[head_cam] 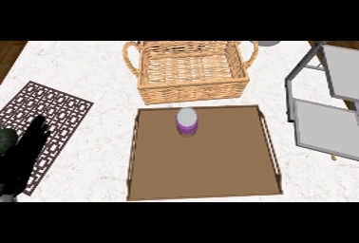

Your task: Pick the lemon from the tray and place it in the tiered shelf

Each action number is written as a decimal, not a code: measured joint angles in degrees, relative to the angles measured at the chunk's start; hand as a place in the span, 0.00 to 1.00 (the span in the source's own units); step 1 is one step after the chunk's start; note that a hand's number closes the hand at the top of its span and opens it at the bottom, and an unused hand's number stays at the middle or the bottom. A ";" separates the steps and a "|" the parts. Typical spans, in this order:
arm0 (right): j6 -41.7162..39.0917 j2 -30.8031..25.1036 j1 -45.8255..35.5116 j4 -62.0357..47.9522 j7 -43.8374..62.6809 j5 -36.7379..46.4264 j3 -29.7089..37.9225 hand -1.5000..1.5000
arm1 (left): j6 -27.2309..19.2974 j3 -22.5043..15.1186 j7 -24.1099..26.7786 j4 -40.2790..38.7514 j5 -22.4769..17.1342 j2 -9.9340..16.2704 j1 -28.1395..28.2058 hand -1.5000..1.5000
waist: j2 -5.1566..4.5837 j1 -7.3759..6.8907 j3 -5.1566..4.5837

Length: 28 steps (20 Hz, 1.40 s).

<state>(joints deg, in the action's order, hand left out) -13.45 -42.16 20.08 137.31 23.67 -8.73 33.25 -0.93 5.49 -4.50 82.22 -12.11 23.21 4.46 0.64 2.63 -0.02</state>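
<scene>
Resting left hand [24,147], fingers straight, beside tray [203,192]; no lemon visible, only light, slippery purple-banded can [186,121], best grasped around sides.

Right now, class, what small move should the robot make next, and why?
Probably bring the right hand, not in view, toward the purple, grey-topped item near the far edge of the tray. It is the only thing on the tray, no lemon shows, the tiered shelf stands to the right, and the left hand rests open at lower left.
</scene>
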 measured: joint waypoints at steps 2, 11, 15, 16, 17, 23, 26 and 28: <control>-1.85 -1.77 -1.30 -1.48 0.94 -5.13 6.58 1.00 | 0.01 -0.01 -0.18 0.08 0.38 0.04 -0.43 0.50 | -0.06 -0.34 -0.02; -8.94 -13.51 -7.41 -11.94 6.39 -10.75 23.12 1.00 | 1.08 0.17 0.12 -1.50 1.49 -0.63 -2.57 0.50 | -0.50 -2.03 -0.04; -11.11 -18.31 -10.93 -16.44 8.24 -9.87 23.69 1.00 | 0.82 -0.32 -0.25 -1.08 2.62 -1.75 -3.07 0.50 | -0.60 -2.49 -0.04; -12.24 -19.49 -11.73 -18.75 7.66 -9.77 24.04 1.00 | 0.71 -0.31 -0.80 -0.92 2.73 -1.91 -3.44 0.50 | -0.61 -2.54 -0.03; -11.79 -20.33 -12.86 -19.71 7.95 -9.24 22.81 1.00 | 1.44 -0.02 -0.29 -1.37 2.67 -1.70 -3.22 0.50 | -0.64 -2.70 -0.02; -7.98 -22.98 -17.64 -24.55 7.20 -1.01 14.72 1.00 | 1.92 0.46 -0.97 -0.65 3.29 -2.27 -3.59 0.50 | -0.79 -3.28 -0.01; -6.94 -22.87 -18.93 -28.06 3.80 4.22 11.59 1.00 | 2.61 0.80 -0.66 -1.23 3.55 -2.37 -4.02 0.50 | -0.80 -3.26 0.00; -5.15 -23.38 -21.00 -31.23 2.48 6.94 8.21 1.00 | 2.17 0.21 0.12 -1.38 4.57 -3.39 -3.47 0.50 | -0.85 -3.50 0.02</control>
<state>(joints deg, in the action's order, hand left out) -18.60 -65.54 -0.93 106.08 26.14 -1.79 41.47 1.24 5.70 -4.37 80.84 -7.54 19.82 1.00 -0.21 -0.87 0.00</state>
